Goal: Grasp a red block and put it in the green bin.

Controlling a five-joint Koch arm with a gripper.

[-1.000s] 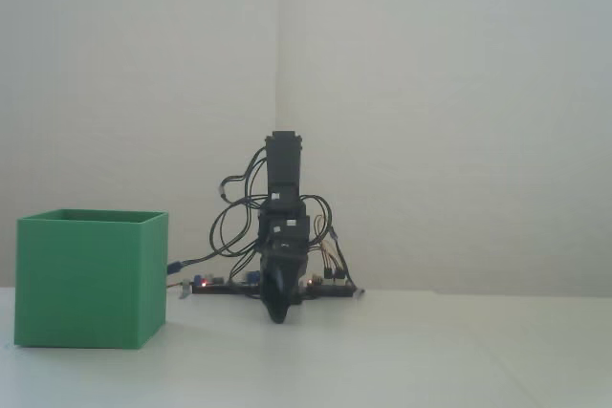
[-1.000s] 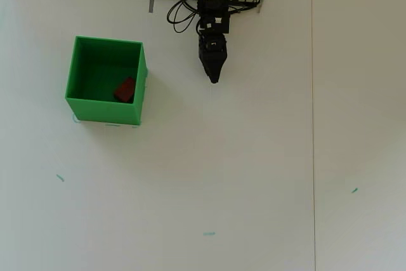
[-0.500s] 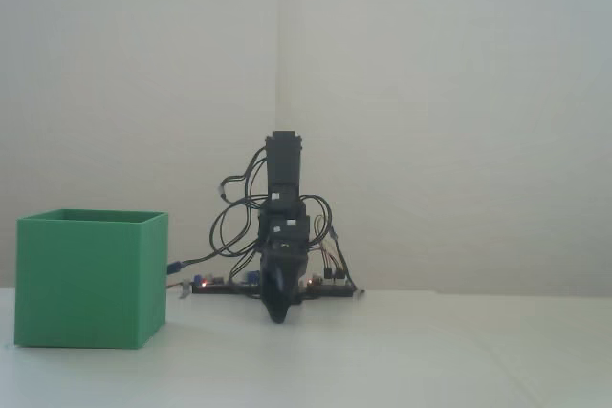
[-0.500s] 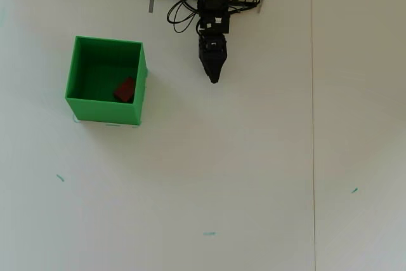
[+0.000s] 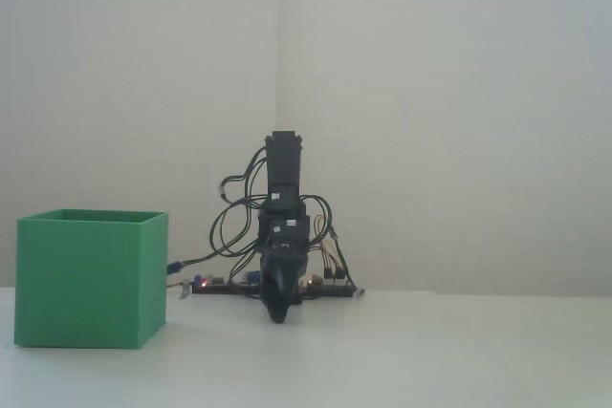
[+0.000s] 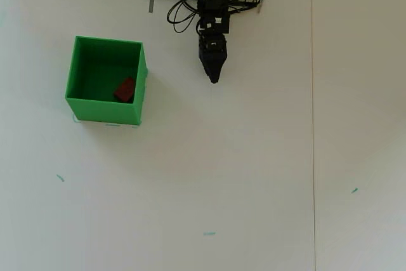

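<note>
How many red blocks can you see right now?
1. The red block lies inside the green bin, near its right wall in the overhead view. None on the table; the bin's walls could hide more.

In the overhead view the block [image 6: 124,89] lies inside the bin [image 6: 81,108], well left of the gripper [image 6: 214,79].

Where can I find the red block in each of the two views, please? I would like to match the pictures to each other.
Fixed view: the red block does not show; the walls of the green bin at lower left hide what is inside it.
Overhead view: the red block lies inside the green bin at upper left, near its lower-right corner.
Shared landmark: the tool, pointing down beside the bin, seen also in the fixed view.
</note>
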